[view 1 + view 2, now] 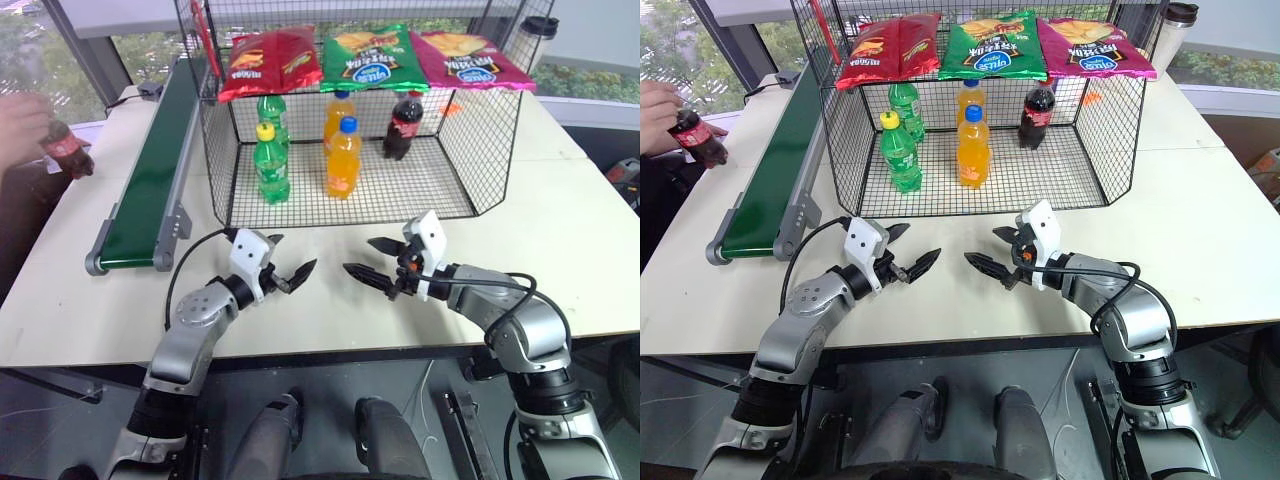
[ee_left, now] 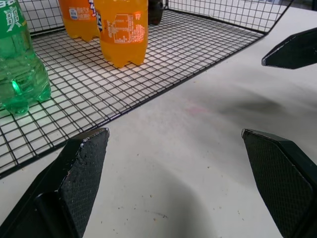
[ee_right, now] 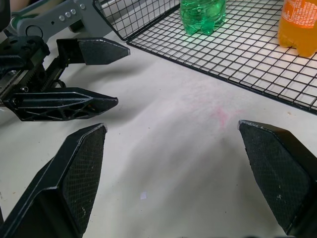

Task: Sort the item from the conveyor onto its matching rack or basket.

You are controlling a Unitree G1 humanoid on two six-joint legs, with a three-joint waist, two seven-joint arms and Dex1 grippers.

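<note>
We work at a pale tabletop (image 1: pixel 560 250) set beside large windows. Our left gripper (image 1: pixel 287 262) hovers over the bare table in front of the cage with its jaws released and spread wide, nothing between them; its fingers (image 2: pixel 81 168) show dark textured pads in the left wrist view. Our right gripper (image 1: pixel 374 262) faces it across a small gap, likewise released and empty, fingertips pointing toward the left gripper. The two grippers are near each other but apart.

Just beyond them stands the black wire-mesh cage (image 1: pixel 470 150), open toward us, with a pale grid floor. Inside it we see two green soda bottles (image 1: pixel 270 165), one behind the other, two orange soda bottles (image 1: pixel 343 158) arranged the same way, and one cola bottle in the cage (image 1: pixel 403 125) at the back on the right. Three chip bags (image 1: pixel 372 57) lie across the top of the cage: red, green and pink.

To the left of the cage runs the conveyor (image 1: pixel 150 180), a narrow dark green belt in a grey frame, its surface bare. The item, a small cola bottle (image 1: pixel 68 148) with a red label, is well to the left of the conveyor, held in a person's hand (image 1: pixel 22 122) at the table's edge.
</note>
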